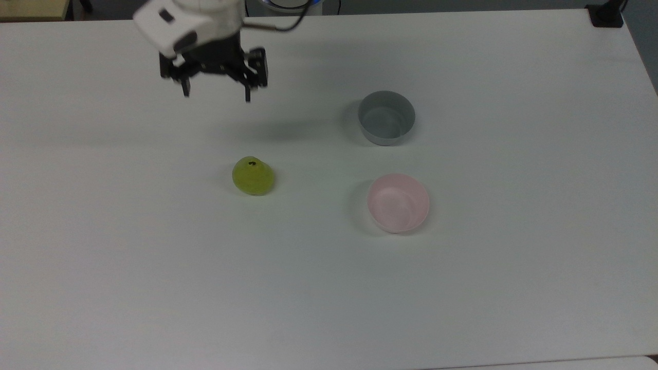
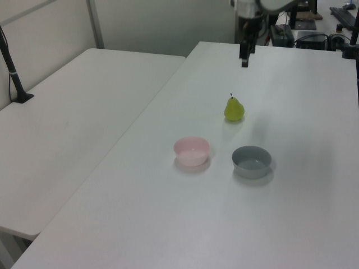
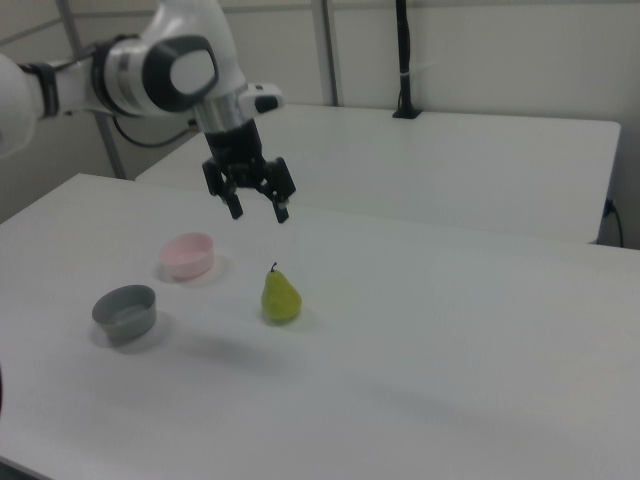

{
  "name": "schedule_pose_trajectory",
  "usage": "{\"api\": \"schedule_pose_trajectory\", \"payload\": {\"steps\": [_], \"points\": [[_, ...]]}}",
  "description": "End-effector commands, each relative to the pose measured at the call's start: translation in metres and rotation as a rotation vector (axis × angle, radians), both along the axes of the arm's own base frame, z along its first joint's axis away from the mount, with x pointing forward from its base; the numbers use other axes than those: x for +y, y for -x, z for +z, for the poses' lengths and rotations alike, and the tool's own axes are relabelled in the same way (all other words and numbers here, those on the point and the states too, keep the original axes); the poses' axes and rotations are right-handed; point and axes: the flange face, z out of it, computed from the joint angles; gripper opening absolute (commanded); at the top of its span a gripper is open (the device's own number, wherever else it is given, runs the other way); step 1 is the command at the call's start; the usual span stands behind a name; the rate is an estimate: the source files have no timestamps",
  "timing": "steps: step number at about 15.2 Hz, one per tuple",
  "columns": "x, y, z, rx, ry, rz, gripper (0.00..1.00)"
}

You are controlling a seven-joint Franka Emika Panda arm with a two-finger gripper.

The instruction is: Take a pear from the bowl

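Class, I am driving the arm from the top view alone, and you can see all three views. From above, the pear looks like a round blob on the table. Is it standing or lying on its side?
Observer: Standing. In the right view the pear is upright on the table, with its stem pointing up.
Operator: And the tool, is it down at the table or up in the air?
Observer: Up in the air. In the right view the tool hangs open, well clear of the table, with nothing between its fingers.
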Motion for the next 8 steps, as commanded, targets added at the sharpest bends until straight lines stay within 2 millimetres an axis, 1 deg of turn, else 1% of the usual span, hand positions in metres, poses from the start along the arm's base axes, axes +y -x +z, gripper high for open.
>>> {"api": "schedule_pose_trajectory", "payload": {"steps": [1, 2, 4, 6, 8], "points": [[-0.009, 0.032, 0.033, 0.008, -0.043, -0.025, 1.00], [-0.008, 0.035, 0.036, 0.017, -0.047, -0.027, 1.00], [-0.005, 0.040, 0.035, 0.057, -0.050, -0.026, 1.00], [-0.011, 0.042, 0.038, 0.052, -0.051, -0.036, 1.00], [-0.013, 0.043, 0.040, 0.047, -0.052, -0.038, 1.00]]}}
